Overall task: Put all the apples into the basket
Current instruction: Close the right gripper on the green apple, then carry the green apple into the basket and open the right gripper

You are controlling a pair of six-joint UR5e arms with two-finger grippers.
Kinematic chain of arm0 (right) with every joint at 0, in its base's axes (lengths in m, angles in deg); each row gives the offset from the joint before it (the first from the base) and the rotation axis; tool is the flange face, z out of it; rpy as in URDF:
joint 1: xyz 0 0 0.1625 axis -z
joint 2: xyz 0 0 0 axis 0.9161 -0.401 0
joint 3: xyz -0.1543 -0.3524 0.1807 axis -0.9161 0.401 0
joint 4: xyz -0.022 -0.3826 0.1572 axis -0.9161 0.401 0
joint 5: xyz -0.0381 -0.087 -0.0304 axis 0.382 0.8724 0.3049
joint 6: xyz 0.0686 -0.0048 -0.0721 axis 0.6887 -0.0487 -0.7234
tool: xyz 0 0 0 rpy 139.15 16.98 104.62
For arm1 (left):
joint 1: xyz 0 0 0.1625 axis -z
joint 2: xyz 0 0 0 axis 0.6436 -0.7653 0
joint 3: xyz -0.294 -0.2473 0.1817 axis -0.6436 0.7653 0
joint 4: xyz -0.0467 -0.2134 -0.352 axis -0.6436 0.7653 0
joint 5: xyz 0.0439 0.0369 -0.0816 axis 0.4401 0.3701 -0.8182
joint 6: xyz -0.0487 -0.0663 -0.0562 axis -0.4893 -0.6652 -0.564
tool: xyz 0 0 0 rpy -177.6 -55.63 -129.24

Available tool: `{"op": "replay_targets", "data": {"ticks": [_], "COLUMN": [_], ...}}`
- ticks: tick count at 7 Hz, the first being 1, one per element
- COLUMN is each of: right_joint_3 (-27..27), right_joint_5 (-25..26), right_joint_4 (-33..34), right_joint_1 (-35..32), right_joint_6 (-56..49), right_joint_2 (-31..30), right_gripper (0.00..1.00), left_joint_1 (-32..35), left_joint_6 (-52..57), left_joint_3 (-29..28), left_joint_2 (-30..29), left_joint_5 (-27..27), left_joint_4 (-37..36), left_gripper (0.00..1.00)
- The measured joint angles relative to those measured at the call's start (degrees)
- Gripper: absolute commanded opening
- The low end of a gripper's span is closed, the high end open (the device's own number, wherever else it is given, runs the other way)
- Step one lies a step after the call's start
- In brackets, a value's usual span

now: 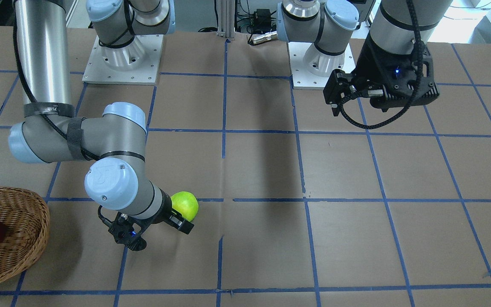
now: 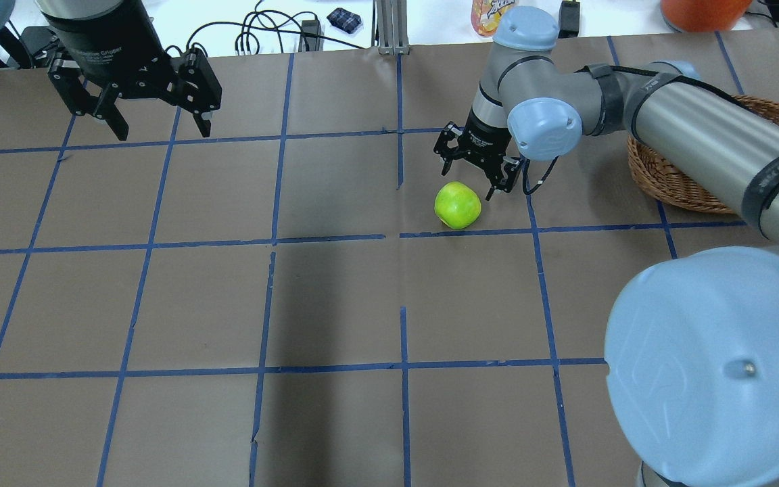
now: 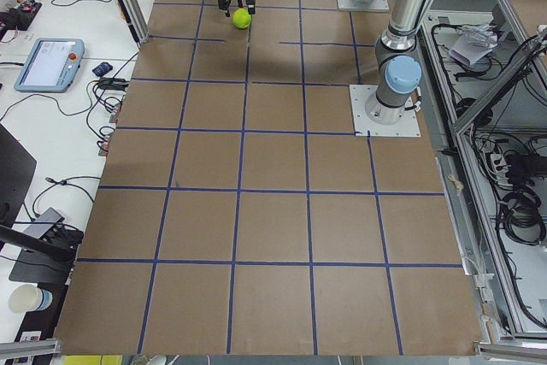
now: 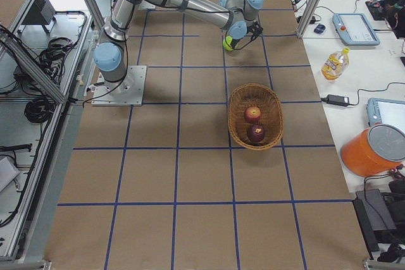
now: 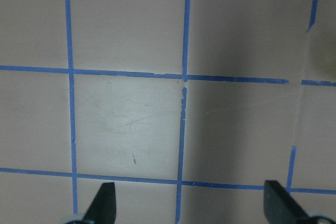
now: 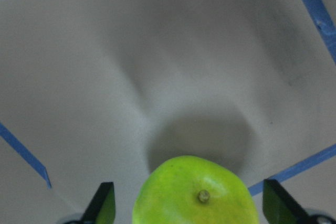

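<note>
The yellow-green apple [image 2: 458, 205] lies on the brown table, also showing in the front view [image 1: 185, 205] and the right wrist view [image 6: 197, 195]. My right gripper [image 2: 468, 184] is open and low just beyond the apple, with a finger on each side and neither touching it. The wicker basket [image 4: 231, 118] stands to the right, its wall showing in the front view [image 1: 24, 221]. It holds the red apple [image 4: 252, 114] and the maroon apple [image 4: 256, 133]. My left gripper [image 2: 163, 130] is open and empty, raised at the far left.
The table is brown paper with a blue tape grid [image 2: 274, 238]. The right arm's long link [image 2: 714, 142] passes over the basket's near side in the overhead view. Both arm bases [image 1: 122, 59] stand at the table's near edge.
</note>
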Motion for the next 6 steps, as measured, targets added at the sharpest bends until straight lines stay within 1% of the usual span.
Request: {"op": "replay_targets", "data": {"ticks": [3, 4, 5, 6], "right_joint_3": [-2.0, -2.7, -2.9, -3.0], "right_joint_5": [-0.2, -0.2, -0.2, 0.0], "right_joint_4": [0.1, 0.1, 0.2, 0.2], "right_joint_1": [-0.8, -1.5, -2.0, -2.2], "right_joint_6": [-0.1, 0.0, 0.0, -0.2], "right_joint_2": [0.0, 0.0, 0.0, 0.0], "right_gripper": [1.00, 0.71, 0.10, 0.00], "left_joint_1": [-0.2, -0.2, -0.2, -0.2], "left_joint_6": [0.9, 1.0, 1.1, 1.2], "left_joint_3": [0.3, 0.3, 0.3, 0.3], "left_joint_2": [-0.6, -0.8, -0.9, -0.9], "left_joint_5": [0.0, -0.1, -0.7, -1.4], "left_joint_4": [-1.4, -1.5, -1.5, -1.6], "left_gripper": [1.00, 1.00, 1.00, 1.00]}}
